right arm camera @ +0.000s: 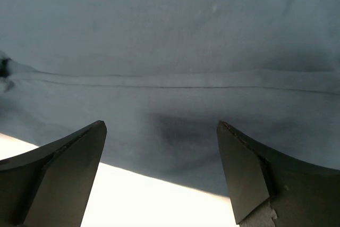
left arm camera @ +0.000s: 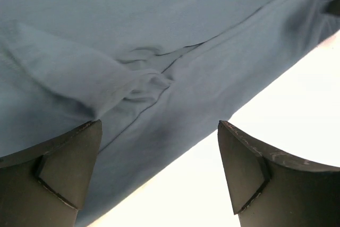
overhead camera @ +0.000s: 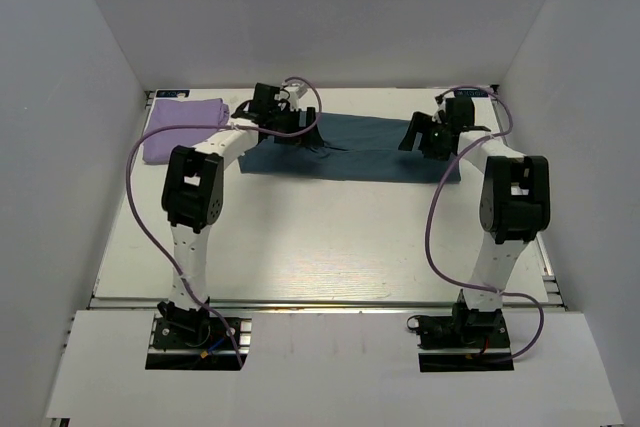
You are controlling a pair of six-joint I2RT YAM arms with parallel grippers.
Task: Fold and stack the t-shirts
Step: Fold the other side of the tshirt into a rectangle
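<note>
While left jaws, right jaws gape released, slate-blue tee point(overhead camera: 350, 152) lies spread beneath, hem crossing each gap.

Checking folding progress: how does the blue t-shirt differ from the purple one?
The blue t-shirt is dark slate, the purple t-shirt pale lavender. The blue lies spread in a long band across the far middle; the purple sits compact at far left. The left hand and right hand, both open, are over the blue, neither over the purple. Both t-shirts rest on the table.
</note>
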